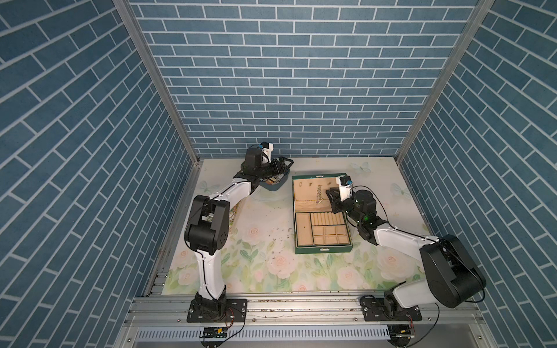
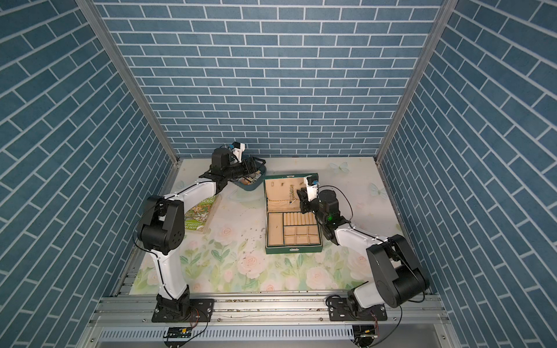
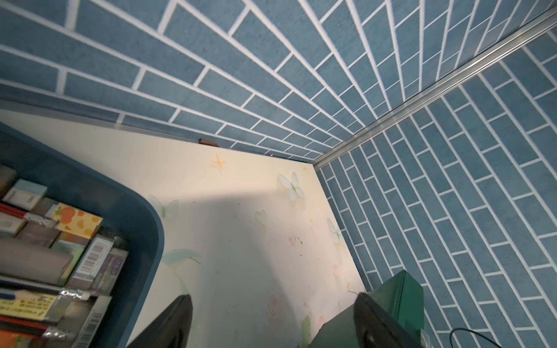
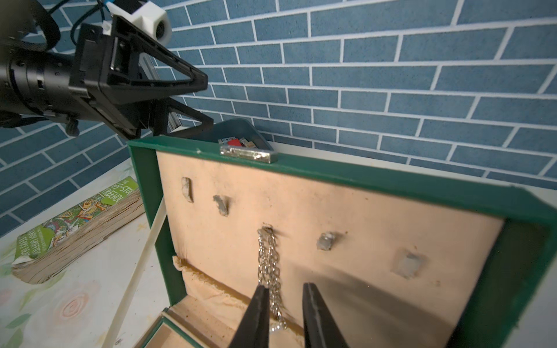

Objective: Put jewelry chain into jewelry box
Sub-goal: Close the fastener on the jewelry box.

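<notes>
Pale metal link jewelry chain [image 4: 269, 271] hangs from hook inside raised lid of dark green beige-lined jewelry box [image 4: 346, 171]; my right gripper [image 4: 284, 313] narrowed round chain's lower part, gap remaining; left gripper [image 3: 271, 322] wide, empty.

My right claw [image 4: 284, 316] ends in matt black plastic fingers [image 4: 254, 313], smooth and dull. Between them hangs the pale, shiny metal link chain [image 4: 268, 265], glinting against the beige velvet lining [image 4: 346, 211] of the dark green box lid [image 4: 361, 177], whose cloth looks worn and fuzzy, with rough grey patches around its small hooks. The lid's green covering is matt, and its clasp [image 4: 247, 153] is bright polished metal. A paperback book [image 4: 75, 229] shows a glossy green cover and rough paper page edges. The blue-grey plastic bin [image 3: 144, 217] looks smooth and satin. My left claw [image 4: 193, 99] is black matt plastic too.
</notes>
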### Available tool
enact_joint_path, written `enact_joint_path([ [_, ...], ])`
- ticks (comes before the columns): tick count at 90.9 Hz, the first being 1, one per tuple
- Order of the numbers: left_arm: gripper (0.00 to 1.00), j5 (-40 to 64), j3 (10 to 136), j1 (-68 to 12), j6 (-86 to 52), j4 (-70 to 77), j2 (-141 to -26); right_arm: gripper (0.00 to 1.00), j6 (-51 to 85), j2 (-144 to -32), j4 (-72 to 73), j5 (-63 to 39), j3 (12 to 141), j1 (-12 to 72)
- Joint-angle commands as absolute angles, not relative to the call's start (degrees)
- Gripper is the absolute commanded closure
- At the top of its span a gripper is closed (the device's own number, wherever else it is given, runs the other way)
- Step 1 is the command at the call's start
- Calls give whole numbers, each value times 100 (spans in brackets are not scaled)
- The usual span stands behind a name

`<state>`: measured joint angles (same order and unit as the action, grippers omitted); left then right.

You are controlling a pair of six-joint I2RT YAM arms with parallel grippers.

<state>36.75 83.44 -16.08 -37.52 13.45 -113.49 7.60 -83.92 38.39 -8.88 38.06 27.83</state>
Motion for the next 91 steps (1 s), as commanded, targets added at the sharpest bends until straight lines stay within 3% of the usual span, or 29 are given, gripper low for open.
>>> enact_joint_path([
  [1, 13, 3807, 8483, -1744, -3617, 903, -11374, 79, 508, -8562, 4134, -697, 4106, 2872],
  [34, 12, 3333, 9023, -2184, -3647, 376, -11490, 81, 341, -8641, 4017, -704, 4250, 2969],
  [59, 13, 3575, 9755, -2244, -3445, -76, -11871, 81, 277, -8780, 3780, -605, 4425, 2980],
  [91, 23, 3933, 10858, -2356, -3064, -894, -12570, 86, 289, -9049, 3742, -564, 4609, 3075],
])
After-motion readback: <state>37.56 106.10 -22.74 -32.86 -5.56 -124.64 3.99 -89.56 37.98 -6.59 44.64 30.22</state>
